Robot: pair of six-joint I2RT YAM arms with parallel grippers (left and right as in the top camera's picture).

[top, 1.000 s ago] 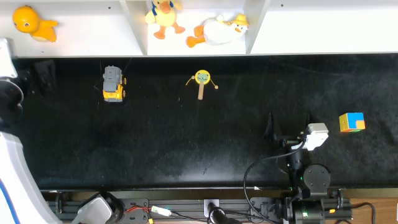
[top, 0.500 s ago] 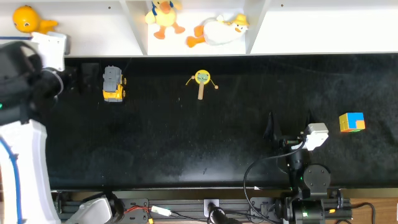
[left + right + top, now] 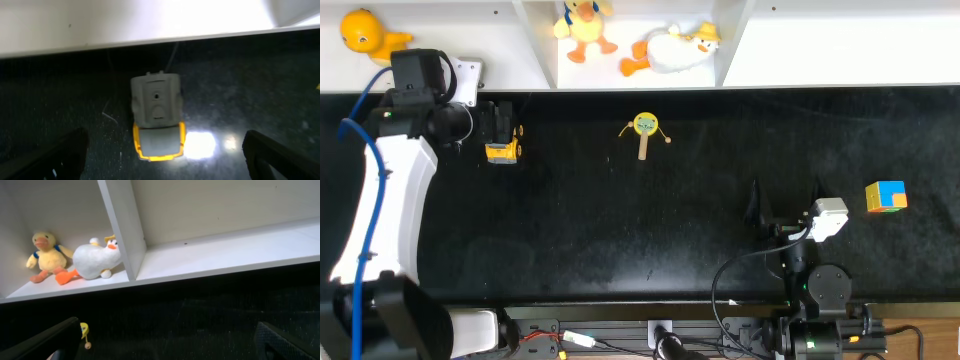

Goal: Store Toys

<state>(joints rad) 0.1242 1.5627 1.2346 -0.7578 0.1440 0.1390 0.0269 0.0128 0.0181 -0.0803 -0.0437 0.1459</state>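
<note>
The left gripper (image 3: pixel 497 118) hangs over the toy truck (image 3: pixel 157 117), which sits on the desk (image 3: pixel 620 230) just before the shelf (image 3: pixel 450 50), jaws wide and empty, seemingly lined up to pinch its sides, while the right gripper (image 3: pixel 785 205) rests well apart, jaws open and empty.

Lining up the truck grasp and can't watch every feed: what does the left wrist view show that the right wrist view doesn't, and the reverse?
Left wrist view, not the right: the grey and yellow toy truck on the table, near the shelf's front edge, centred ahead of the open left fingers.
Right wrist view, not the left: the yellow plush duck and white plush bird together in one shelf compartment, the small yellow rattle on the table, and the open right fingers.
Both: the black table and the white shelf.
</note>
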